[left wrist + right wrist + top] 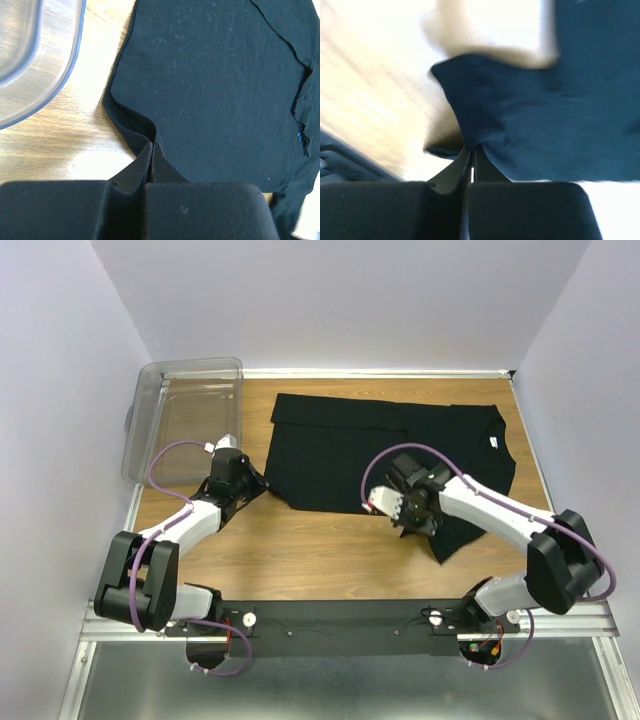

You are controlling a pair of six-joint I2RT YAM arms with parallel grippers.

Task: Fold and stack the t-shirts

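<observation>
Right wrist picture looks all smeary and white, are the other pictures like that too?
Right wrist view: the black cloth t-shirt looks smeared with soft edges, and the background is washed out white. Left wrist view: sharp, with glare on the light wooden table. Top view: evenly lit, crisp.

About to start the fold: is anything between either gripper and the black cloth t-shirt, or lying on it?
Nothing visible. The left gripper and the right gripper are each shut on the black cloth t-shirt; the clear plastic bin stands to its left, apart.
</observation>
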